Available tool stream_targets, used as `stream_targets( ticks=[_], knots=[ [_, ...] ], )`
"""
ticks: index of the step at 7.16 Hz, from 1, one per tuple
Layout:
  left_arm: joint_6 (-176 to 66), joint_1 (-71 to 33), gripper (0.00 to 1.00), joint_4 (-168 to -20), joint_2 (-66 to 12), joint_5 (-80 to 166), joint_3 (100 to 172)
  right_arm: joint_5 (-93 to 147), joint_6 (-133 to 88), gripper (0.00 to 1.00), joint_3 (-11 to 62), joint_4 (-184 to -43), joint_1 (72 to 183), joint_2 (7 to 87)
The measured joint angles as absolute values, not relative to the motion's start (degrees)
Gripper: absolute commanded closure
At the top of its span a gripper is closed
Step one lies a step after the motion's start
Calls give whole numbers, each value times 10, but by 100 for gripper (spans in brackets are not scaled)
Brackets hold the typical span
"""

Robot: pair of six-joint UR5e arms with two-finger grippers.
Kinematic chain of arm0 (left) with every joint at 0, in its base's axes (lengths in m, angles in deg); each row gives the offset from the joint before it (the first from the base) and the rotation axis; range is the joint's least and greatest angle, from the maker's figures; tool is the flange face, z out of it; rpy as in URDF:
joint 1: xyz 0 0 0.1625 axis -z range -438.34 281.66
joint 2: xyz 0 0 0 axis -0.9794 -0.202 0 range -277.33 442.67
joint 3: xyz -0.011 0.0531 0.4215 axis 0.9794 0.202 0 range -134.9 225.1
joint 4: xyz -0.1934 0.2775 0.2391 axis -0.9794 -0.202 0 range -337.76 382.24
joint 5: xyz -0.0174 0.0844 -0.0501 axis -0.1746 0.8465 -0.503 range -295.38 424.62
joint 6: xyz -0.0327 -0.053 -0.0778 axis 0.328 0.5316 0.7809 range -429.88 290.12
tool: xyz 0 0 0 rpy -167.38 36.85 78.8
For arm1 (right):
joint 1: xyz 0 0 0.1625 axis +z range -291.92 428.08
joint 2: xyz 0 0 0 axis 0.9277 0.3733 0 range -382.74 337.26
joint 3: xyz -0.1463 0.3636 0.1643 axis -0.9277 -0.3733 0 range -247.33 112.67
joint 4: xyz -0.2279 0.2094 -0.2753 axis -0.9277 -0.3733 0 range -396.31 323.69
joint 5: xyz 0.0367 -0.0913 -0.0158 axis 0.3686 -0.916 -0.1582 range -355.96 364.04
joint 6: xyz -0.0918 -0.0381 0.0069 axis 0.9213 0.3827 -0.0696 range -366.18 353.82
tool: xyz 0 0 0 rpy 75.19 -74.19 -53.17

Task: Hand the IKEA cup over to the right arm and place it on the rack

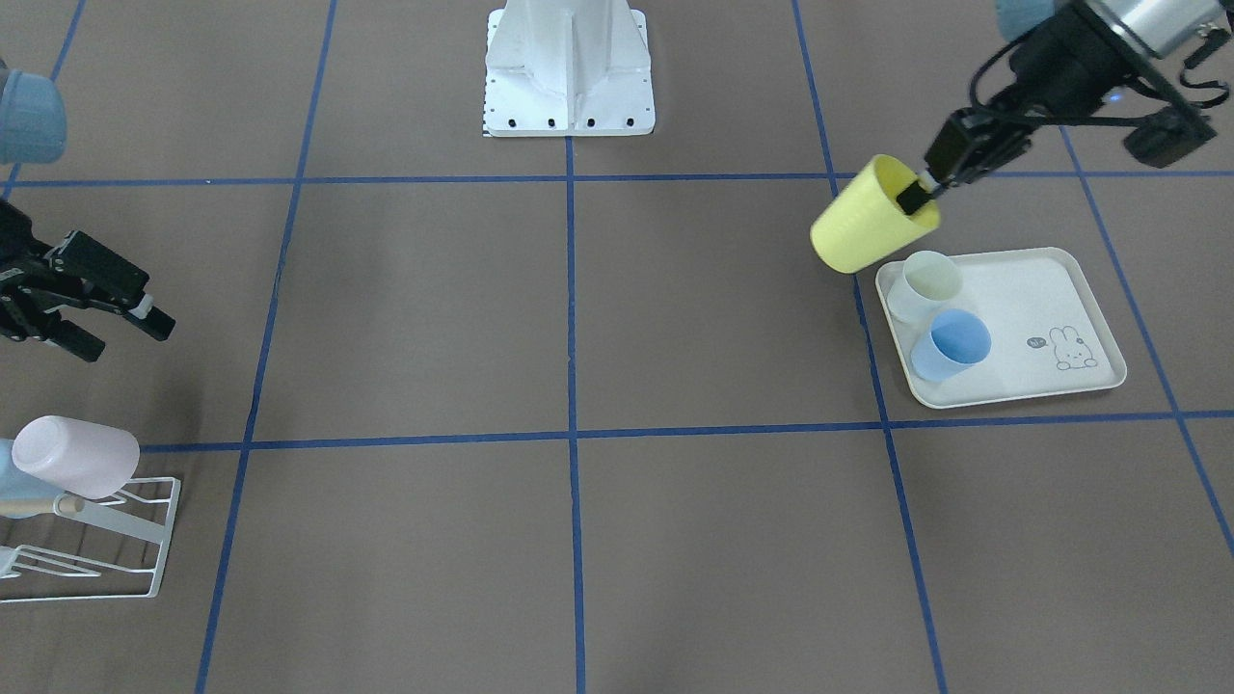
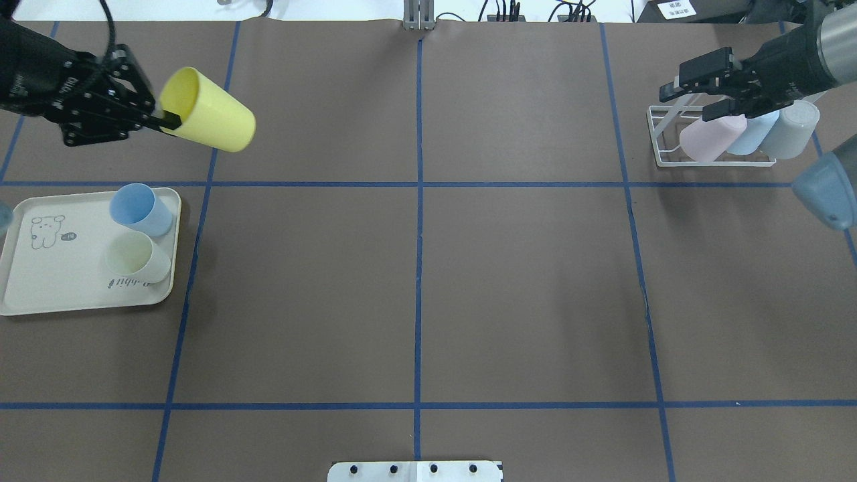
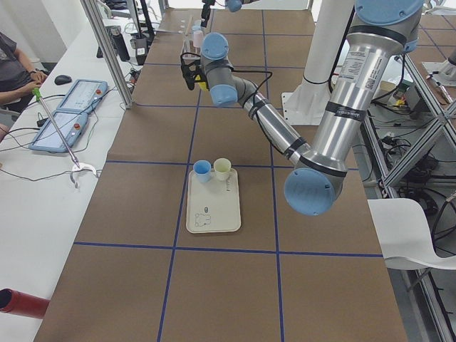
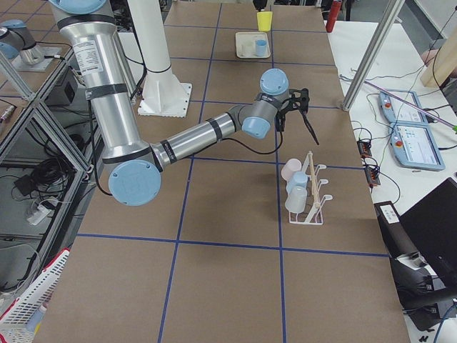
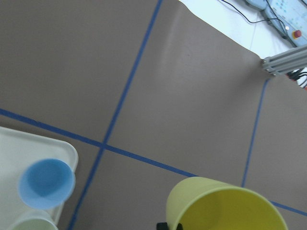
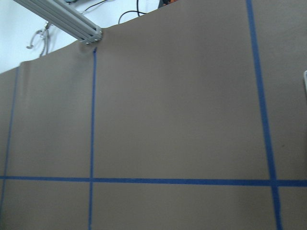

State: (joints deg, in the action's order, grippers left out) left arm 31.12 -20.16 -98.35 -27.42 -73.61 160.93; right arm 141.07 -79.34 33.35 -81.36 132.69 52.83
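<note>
Two arms work over a brown surface (image 2: 415, 288) gridded in blue tape. On the robot's left, a cream tray (image 2: 40, 294) holds two cups; at the far right, a white rack (image 2: 659, 137) carries three. The yellow cup (image 2: 211, 120) hangs tilted in the air close by the tray, its rim pinched by the left gripper (image 2: 167, 122), one finger inside. The right gripper (image 2: 677, 79) hovers spread and empty above the rack. Judged stage: carry toward hand-over, exchange not yet begun. Next, both arms must meet mid-surface, the right closing on the cup's free base end.
</note>
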Motion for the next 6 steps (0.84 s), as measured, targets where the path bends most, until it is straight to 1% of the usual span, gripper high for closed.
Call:
stream_targets(
  ticks=[2, 3, 5, 6],
  knots=[
    [388, -271, 100, -1011, -340, -720, 1601, 1410, -933, 2, 334, -672, 1297, 523],
    [443, -304, 100, -1037, -356, -701, 1598, 1407, -986, 3, 334, -604, 1285, 519],
    [578, -371, 100, -1144, -369, -606, 1591, 1398, -1111, 4, 334, -479, 1268, 489],
    [635, -387, 100, -1194, -370, -572, 1588, 1375, -1183, 5, 332, -413, 1253, 475]
  ],
)
